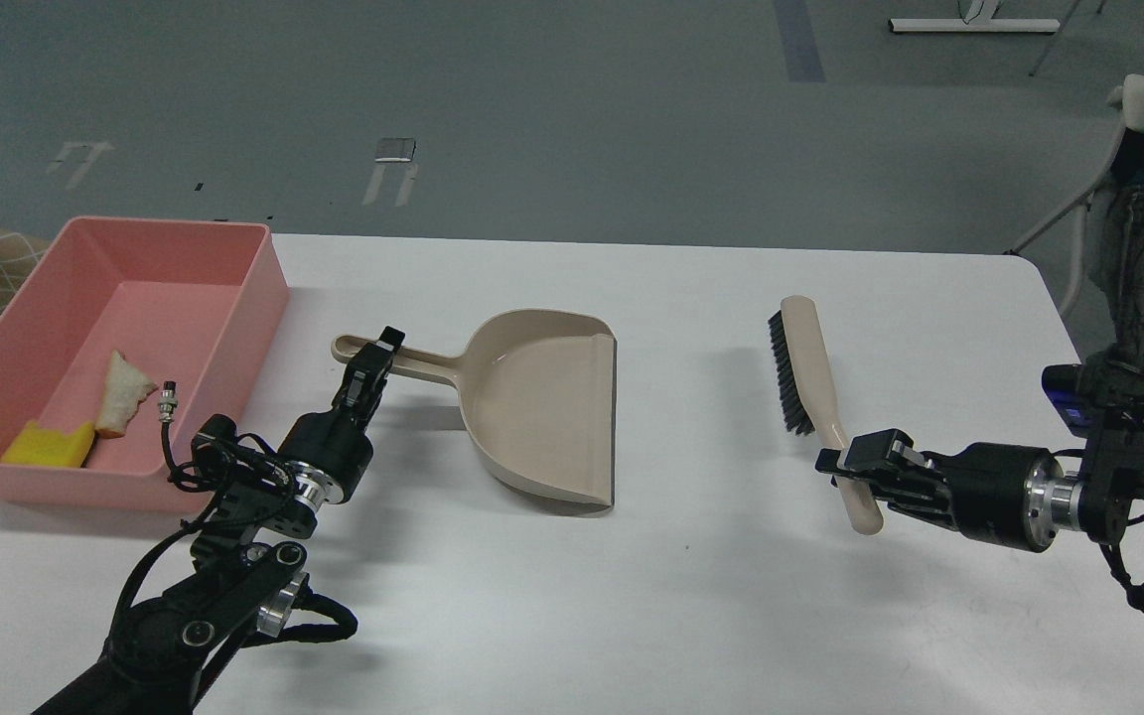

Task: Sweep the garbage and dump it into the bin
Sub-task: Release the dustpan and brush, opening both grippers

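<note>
The pink bin (264,260) stands at the table's left edge. In its near left corner lie the garbage scraps: a yellow sponge piece (48,443) and a pale crust strip (123,393). My left gripper (379,357) is shut on the handle of the beige dustpan (544,407), which rests on the table with its mouth facing right and looks empty. My right gripper (852,464) is shut on the handle of the beige brush (810,382), whose black bristles face left.
The white table (691,596) has rounded corners and reaches well past the brush on the right. A chair and a person's legs (1143,268) are beyond the right edge. Open grey floor lies behind the table.
</note>
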Controlling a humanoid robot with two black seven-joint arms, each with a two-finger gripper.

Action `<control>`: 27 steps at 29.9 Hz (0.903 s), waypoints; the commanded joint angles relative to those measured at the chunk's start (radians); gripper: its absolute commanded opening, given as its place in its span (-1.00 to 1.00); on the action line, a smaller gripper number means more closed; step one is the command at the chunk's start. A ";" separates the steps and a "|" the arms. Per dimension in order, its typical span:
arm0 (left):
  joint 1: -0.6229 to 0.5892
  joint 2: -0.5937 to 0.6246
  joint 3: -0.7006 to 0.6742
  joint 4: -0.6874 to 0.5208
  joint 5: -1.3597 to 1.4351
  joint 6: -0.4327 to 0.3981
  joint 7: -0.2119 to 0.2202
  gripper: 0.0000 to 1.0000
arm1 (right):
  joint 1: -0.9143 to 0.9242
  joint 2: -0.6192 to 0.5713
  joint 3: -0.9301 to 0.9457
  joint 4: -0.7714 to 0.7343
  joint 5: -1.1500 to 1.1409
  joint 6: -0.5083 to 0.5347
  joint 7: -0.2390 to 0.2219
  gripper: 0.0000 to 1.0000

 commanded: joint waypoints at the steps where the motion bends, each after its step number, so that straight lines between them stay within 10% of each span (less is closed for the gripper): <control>1: 0.001 0.004 0.005 0.000 -0.003 -0.008 -0.001 0.94 | 0.000 0.006 0.003 -0.007 0.000 -0.002 0.001 -0.92; 27: 0.136 0.231 -0.041 -0.199 -0.071 -0.350 -0.001 0.96 | -0.032 0.018 -0.005 -0.083 0.084 0.021 0.079 -0.87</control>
